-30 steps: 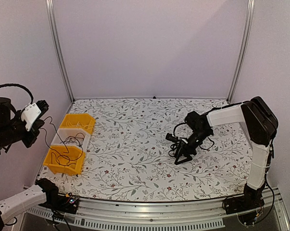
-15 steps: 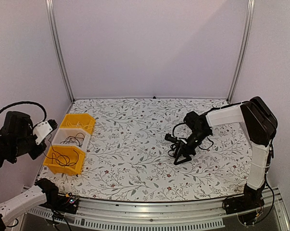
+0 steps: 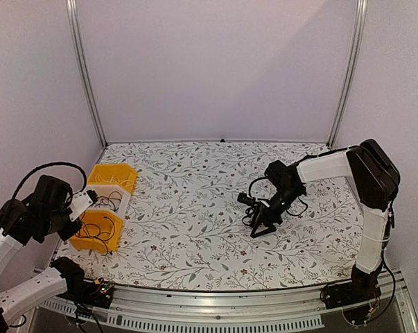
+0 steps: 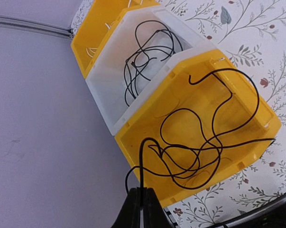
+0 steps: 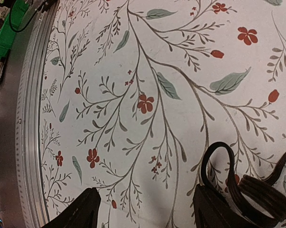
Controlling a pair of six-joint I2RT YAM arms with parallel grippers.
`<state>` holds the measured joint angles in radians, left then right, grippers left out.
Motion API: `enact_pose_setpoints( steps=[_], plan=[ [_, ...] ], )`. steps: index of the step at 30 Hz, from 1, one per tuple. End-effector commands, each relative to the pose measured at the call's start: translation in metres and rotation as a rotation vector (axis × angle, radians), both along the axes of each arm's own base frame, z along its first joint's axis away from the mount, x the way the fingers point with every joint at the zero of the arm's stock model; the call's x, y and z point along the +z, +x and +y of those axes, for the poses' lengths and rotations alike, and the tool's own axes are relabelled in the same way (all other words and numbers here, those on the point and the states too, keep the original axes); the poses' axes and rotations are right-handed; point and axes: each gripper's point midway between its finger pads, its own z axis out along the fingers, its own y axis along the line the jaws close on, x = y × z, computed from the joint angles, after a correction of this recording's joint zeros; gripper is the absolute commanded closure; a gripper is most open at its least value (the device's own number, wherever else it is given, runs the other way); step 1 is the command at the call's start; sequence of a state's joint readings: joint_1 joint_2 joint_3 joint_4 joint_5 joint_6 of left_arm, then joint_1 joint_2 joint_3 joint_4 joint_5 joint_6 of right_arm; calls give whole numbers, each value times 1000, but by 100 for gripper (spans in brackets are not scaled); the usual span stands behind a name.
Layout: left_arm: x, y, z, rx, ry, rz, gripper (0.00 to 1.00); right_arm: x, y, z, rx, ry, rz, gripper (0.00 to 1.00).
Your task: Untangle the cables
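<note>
A thin black cable point(image 4: 207, 142) lies in loose loops in the near yellow bin point(image 4: 256, 137), with one strand rising over the bin's rim. My left gripper point(image 4: 142, 197) is shut on that strand, just outside the bin's left edge. More black cables point(image 4: 145, 59) lie in the white bin point(image 4: 105, 90). In the top view my left gripper point(image 3: 84, 208) is low beside the bins, and the cable point(image 3: 96, 232) shows in the near yellow bin point(image 3: 80, 243). My right gripper point(image 3: 260, 223) rests open and empty on the floral table, also in the right wrist view point(image 5: 145, 213).
A far yellow bin point(image 3: 118, 173) stands behind the white bin point(image 3: 101, 191). The right arm's own thick black cable loop point(image 5: 256, 190) lies beside its right finger. The metal rail point(image 5: 14, 118) marks the table's near edge. The enclosure wall is close to the left of the bins.
My left arm has come down from high at the left wall to beside the bins. The hanging cable has settled into the near yellow bin. The right arm has not moved.
</note>
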<state>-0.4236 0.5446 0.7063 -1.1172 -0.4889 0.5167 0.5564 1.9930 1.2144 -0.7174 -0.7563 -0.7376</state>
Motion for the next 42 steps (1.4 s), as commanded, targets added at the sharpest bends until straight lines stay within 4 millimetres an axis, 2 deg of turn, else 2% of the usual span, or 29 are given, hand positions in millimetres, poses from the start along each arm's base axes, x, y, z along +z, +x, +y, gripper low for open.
enact_pose_setpoints(
  steps=[1, 7, 9, 13, 17, 19, 22, 23, 26, 30, 33, 35, 38, 42],
  plan=[
    [-1, 12, -9, -6, -54, -64, 100, -24, -10, -10, 13, -89, 29, 28],
    [-49, 11, -10, -14, -29, 3, 100, -25, -11, -11, 14, -94, 31, 28],
    [-54, 10, -11, -22, -38, -3, 100, -25, -12, -11, 14, -94, 31, 28],
    [-52, 10, -10, -18, -45, -23, 99, -26, -11, -11, 15, -95, 31, 28],
    [-26, 17, -12, -1, -68, -63, 71, -28, -13, -11, 18, -100, 38, 28],
    [-7, 21, -20, -18, -109, -68, 60, -27, -12, -10, 18, -100, 37, 28],
    [23, 26, -34, -44, -173, -57, 37, -28, -13, -11, 18, -104, 37, 28],
    [27, 28, -39, -53, -190, -35, 29, -29, -13, -11, 19, -105, 37, 28],
    [34, 31, -53, -69, -244, 23, 21, -30, -13, -12, 20, -109, 35, 28],
    [23, 26, -68, -58, -311, 140, 26, -31, -13, -13, 20, -116, 34, 28],
    [11, 25, -74, -34, -338, 198, 36, -32, -14, -13, 22, -117, 36, 28],
    [11, 32, -78, -9, -363, 193, 42, -31, -14, -12, 22, -114, 41, 28],
    [26, 52, -97, -29, -413, 121, 50, -23, -9, -9, 20, -102, 34, 28],
    [58, 83, -137, -100, -471, -26, 52, 6, 9, -7, -11, -60, -28, 28]
  ],
)
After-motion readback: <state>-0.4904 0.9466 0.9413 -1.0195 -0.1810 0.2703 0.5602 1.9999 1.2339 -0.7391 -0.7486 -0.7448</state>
